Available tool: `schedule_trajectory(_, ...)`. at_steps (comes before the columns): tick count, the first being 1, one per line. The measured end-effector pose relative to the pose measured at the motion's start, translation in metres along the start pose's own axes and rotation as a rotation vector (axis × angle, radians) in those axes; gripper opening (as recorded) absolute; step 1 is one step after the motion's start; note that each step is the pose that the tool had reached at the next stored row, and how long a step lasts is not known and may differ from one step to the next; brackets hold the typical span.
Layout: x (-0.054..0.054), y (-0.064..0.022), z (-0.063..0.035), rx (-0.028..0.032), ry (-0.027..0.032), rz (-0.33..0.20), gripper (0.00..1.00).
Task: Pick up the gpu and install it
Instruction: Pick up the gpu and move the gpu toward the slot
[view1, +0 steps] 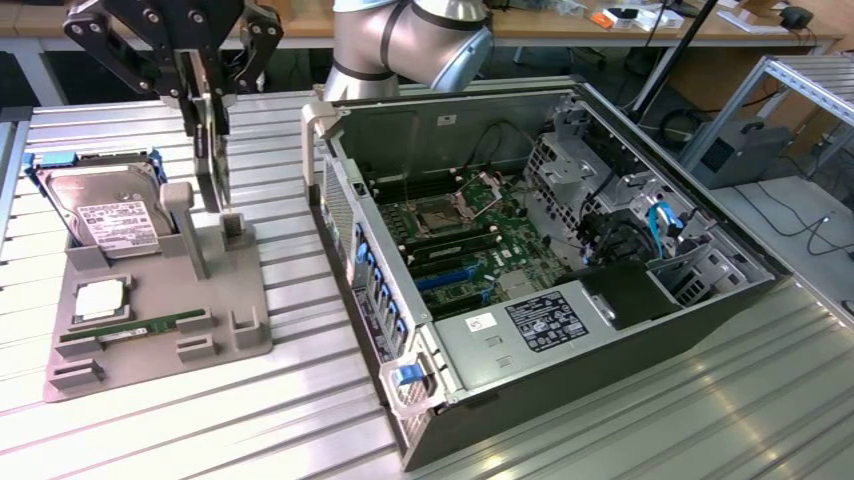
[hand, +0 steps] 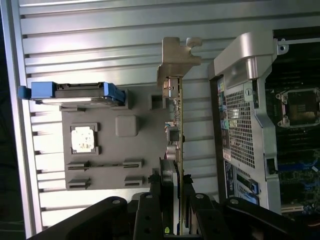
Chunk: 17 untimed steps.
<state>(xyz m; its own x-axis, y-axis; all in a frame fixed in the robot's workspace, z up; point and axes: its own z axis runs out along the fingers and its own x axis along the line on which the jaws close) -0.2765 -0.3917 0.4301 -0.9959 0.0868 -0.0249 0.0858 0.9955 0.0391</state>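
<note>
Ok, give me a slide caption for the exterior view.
Gripper clamps the gpu upright at the grey parts holder, beside the open computer case.

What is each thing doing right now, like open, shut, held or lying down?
gripper: shut on the gpu.
gpu: upright on edge, held over the grey tray.
hard drive: leaning in the tray.
memory stick: standing on its long edge in the tray.
computer case: open, motherboard showing.

A robotics lab; ribbed aluminium table (view1: 160, 430), opened computer tower (view1: 601, 375), cluttered wooden desks (view1: 561, 25) behind.
</note>
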Motion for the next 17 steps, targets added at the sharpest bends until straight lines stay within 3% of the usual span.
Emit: schedule_trajectory(17,-0.001,0.0012,-0.0306,0.0000,0.0000,0.000,0.27)
